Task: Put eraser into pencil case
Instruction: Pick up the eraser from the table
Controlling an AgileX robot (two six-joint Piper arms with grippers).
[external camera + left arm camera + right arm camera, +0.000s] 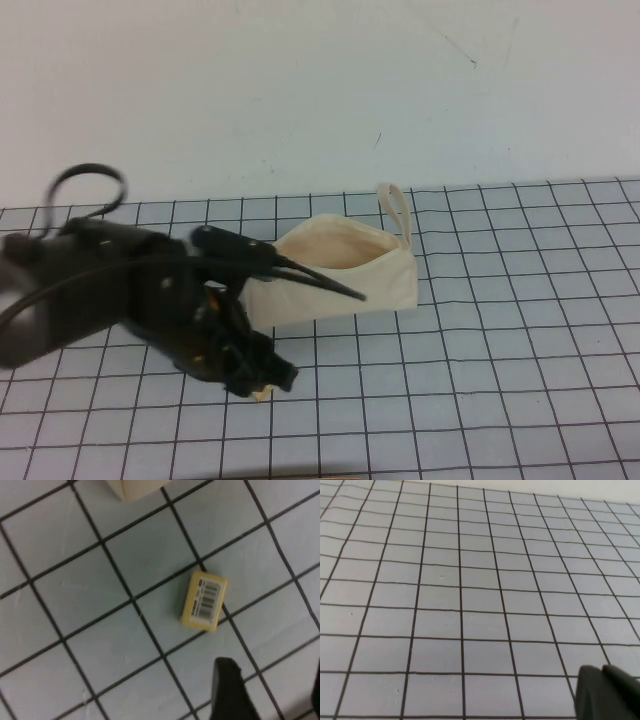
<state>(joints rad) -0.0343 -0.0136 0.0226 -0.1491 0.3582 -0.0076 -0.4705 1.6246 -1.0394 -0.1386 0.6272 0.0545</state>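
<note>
The eraser (204, 601), a small tan-yellow block with a white barcode label, lies flat on the gridded mat. In the high view only a sliver of it (262, 394) shows under my left gripper (272, 378). My left gripper (272, 696) is open and moves some way above the mat beside the eraser, without touching it. The cream pencil case (335, 275) lies open behind the gripper, its peach lining and loop strap (397, 210) showing. One corner of it shows in the left wrist view (132, 487). My right gripper (609, 692) is shut and empty over bare mat, out of the high view.
The gridded mat (500, 350) covers the table, with a white wall (320, 90) behind it. My left arm and its cables (90, 290) cover much of the left side of the mat.
</note>
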